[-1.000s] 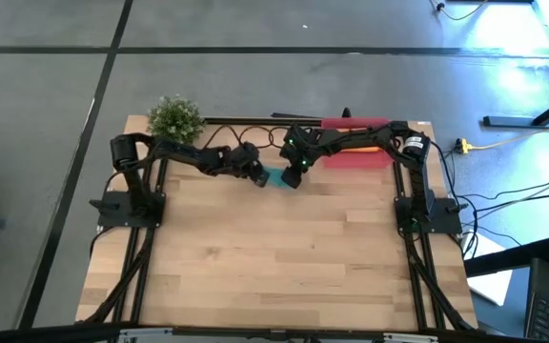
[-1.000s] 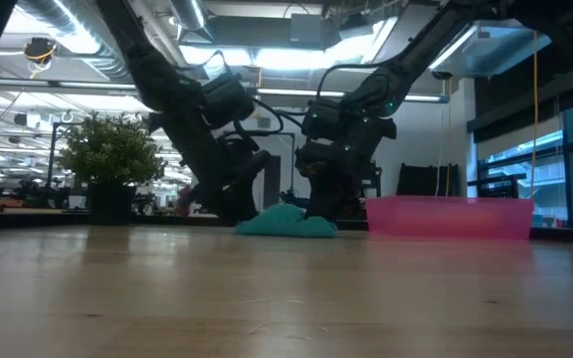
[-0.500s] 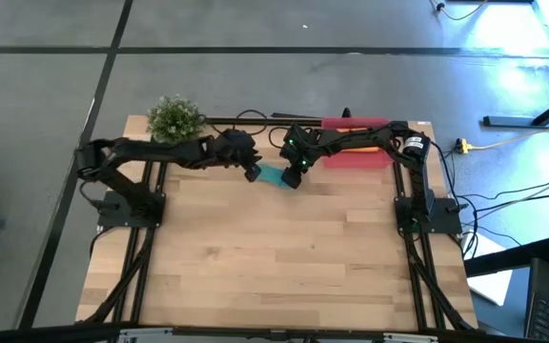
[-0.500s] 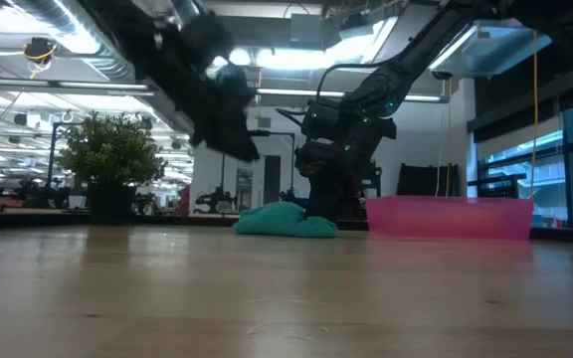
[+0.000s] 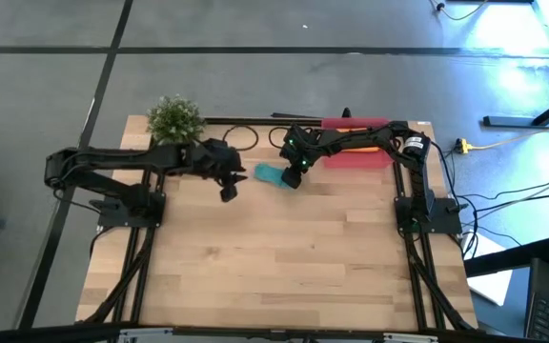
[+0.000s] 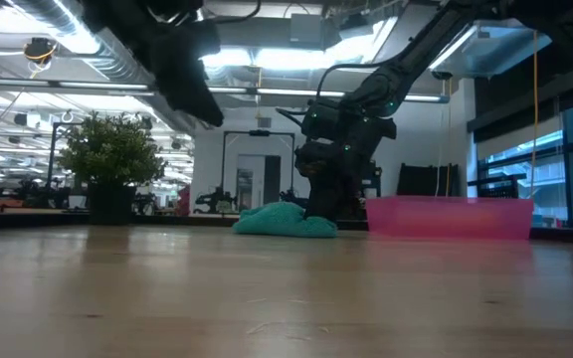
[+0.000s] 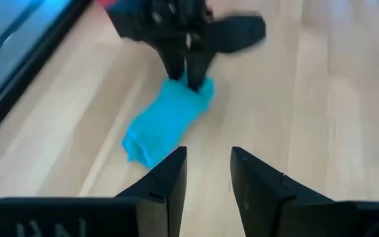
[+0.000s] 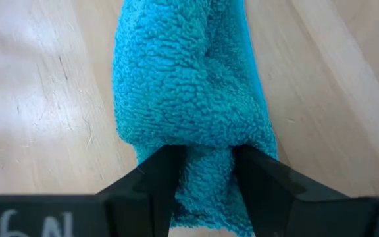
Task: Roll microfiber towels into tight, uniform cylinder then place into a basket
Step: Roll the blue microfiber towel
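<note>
While one end of the rolled teal towel (image 8: 189, 105) is pinched between the closed fingers of the right gripper (image 5: 292, 178), the roll lies on the table (image 5: 284, 267) near its far edge, just beside the pinkish-red basket (image 5: 358, 152), in which something orange is seen. The left gripper (image 5: 227, 191) is held above the wood, apart from the towel, with its fingers parted and nothing between them. The roll looks loose and a little flattened at the free end, so it is judged that the grip should be kept firm and the lift made slowly. The bundle should be carried level over the low wall of the basket and released only when it rests inside, otherwise it may unroll.
</note>
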`<state>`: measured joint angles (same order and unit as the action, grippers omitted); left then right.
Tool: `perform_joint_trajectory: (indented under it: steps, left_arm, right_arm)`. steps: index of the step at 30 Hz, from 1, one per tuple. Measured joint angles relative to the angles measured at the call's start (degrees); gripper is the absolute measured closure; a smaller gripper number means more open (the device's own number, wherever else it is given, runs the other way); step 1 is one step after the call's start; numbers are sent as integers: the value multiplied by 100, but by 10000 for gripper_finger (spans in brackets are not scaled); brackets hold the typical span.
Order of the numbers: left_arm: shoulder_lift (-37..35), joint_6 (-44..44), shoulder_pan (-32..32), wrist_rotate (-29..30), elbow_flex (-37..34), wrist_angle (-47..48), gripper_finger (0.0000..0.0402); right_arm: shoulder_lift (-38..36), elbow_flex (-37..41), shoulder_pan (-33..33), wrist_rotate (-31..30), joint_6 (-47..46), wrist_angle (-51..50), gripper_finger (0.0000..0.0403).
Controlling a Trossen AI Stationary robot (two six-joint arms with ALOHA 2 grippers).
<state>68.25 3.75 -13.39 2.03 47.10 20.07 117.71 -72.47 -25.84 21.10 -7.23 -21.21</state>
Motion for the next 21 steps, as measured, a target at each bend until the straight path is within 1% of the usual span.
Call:
perform_joint_trajectory:
  steps: [4,7,9,15,21]
  left_arm:
    - [21,-140,155,-3,-1,84,292]
    - [22,-304,230,19,-1,-4,292]
    - [22,-349,237,31,-1,4,292]
    - [22,-46,236,39,-1,0,292]
    - [22,20,234,38,1,0,292]
  right_arm:
    - [0,0,2,38,-3,0,247]
    - [4,0,-12,282,4,38,247]
    - [4,0,-14,323,5,64,247]
    - [4,0,-11,338,13,76,247]
    - [-54,9,-54,365,-18,83,247]
